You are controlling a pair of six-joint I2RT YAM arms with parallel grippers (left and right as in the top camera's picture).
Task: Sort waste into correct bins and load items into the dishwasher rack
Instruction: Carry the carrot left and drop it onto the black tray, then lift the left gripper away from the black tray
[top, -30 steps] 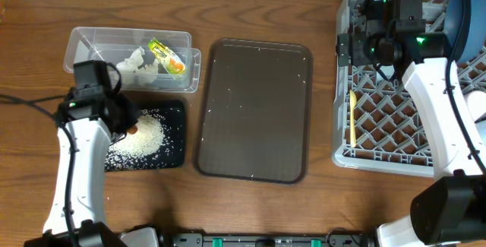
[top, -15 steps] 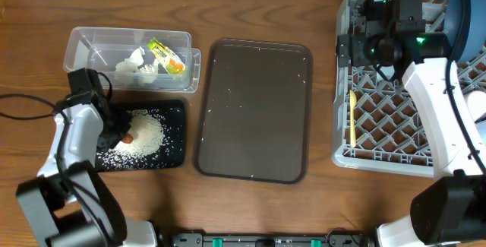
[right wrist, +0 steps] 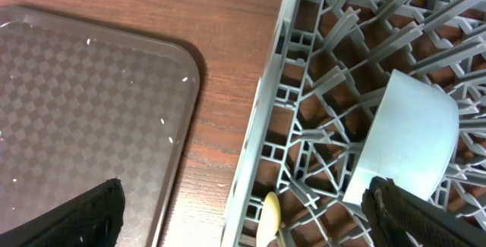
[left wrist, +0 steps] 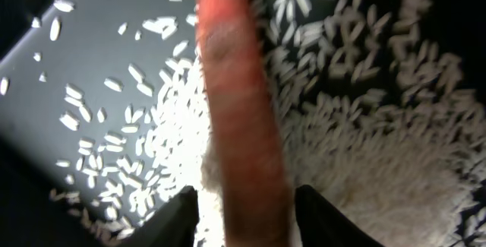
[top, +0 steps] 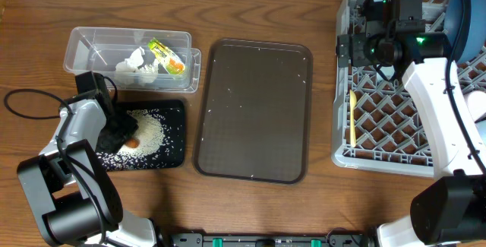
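Note:
My left gripper (top: 121, 133) is low over the shallow black tray (top: 176, 154), which holds loose white rice (top: 150, 131). In the left wrist view its jaws (left wrist: 243, 201) are open on either side of the orange carrot (left wrist: 235, 102), with a gap on both sides; the carrot (top: 130, 142) lies on the rice (left wrist: 380, 156). The clear tub (top: 83, 38) holds crumpled tissue (top: 137, 64) and the yellow-green wrapper (top: 165, 55). My right gripper (top: 345, 49) is open and empty (right wrist: 258, 216) above the grey rack's left edge (top: 345, 152). The rack holds the yellow spoon (top: 352, 121), the blue plate (top: 465, 15) and a white bowl (right wrist: 410, 140).
The dark brown serving tray (top: 254, 110) lies between the bins and the rack, with a few rice grains on it; its corner shows in the right wrist view (right wrist: 83, 110). A black cable (top: 30, 95) loops on the table left of my left arm.
My left arm has moved down and its gripper has shifted slightly toward the front over the black tray, with the carrot under it. The right arm has not moved.

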